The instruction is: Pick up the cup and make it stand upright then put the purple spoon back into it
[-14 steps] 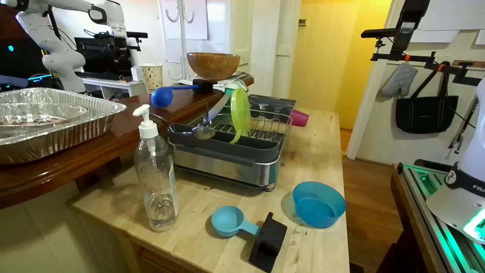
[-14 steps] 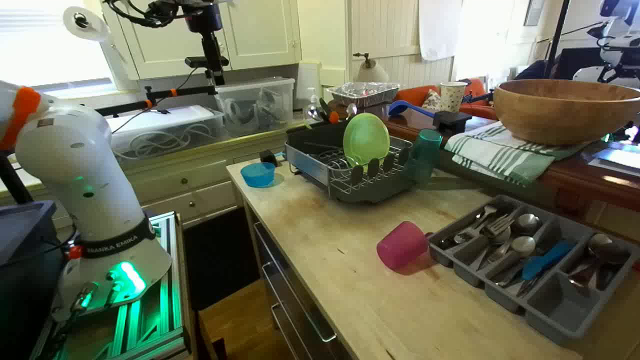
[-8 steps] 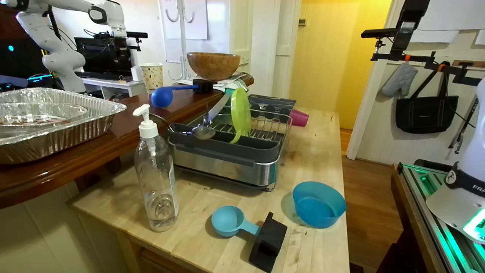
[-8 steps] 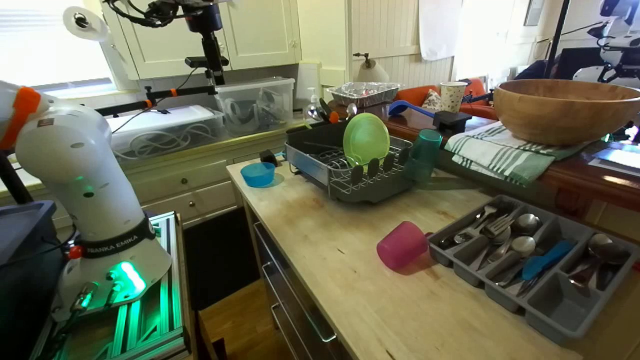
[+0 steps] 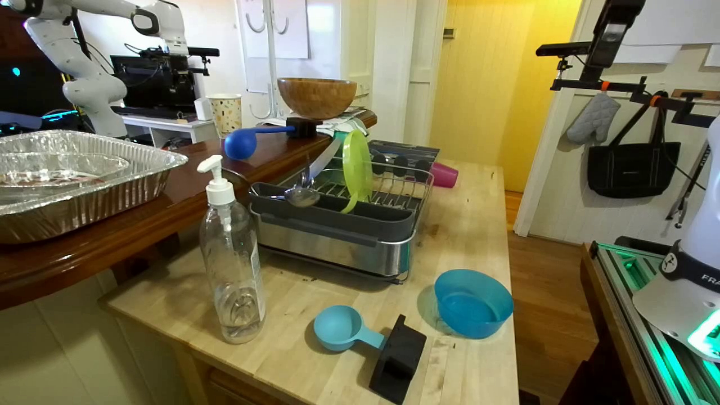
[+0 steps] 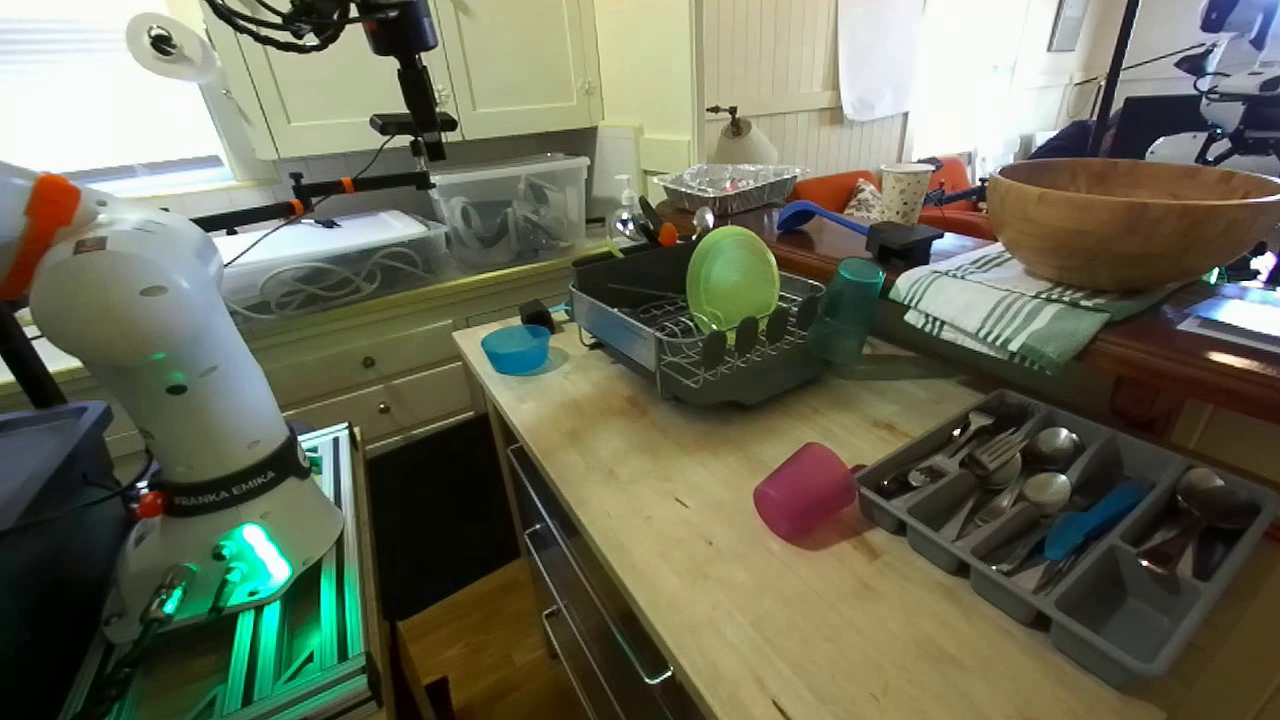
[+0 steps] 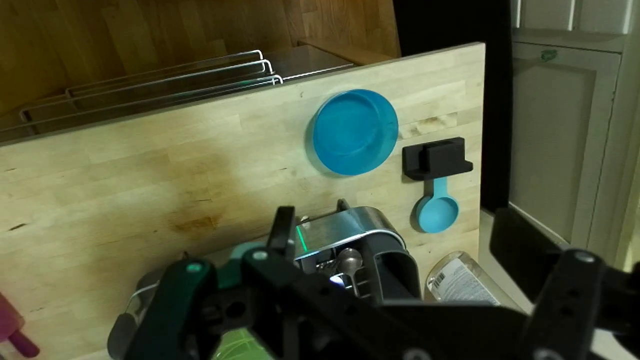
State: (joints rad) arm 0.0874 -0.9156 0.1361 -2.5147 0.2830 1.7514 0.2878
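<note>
- Holding the fingers spread wide apart in the wrist view, framing the steel end of the dish rack and the pump bottle between them.
- Seeing the pink cup lying on its side on the desk in an exterior view, just beside the grey cutlery tray.
- Catching the cup partly at the wrist view's left edge, with a darker magenta piece jutting out, too unclear for naming.

A wooden worktop carries a dish rack, with blue bowl, black block and pump bottle near one side, overturned pink cup and cutlery tray beyond the opposite.
</note>
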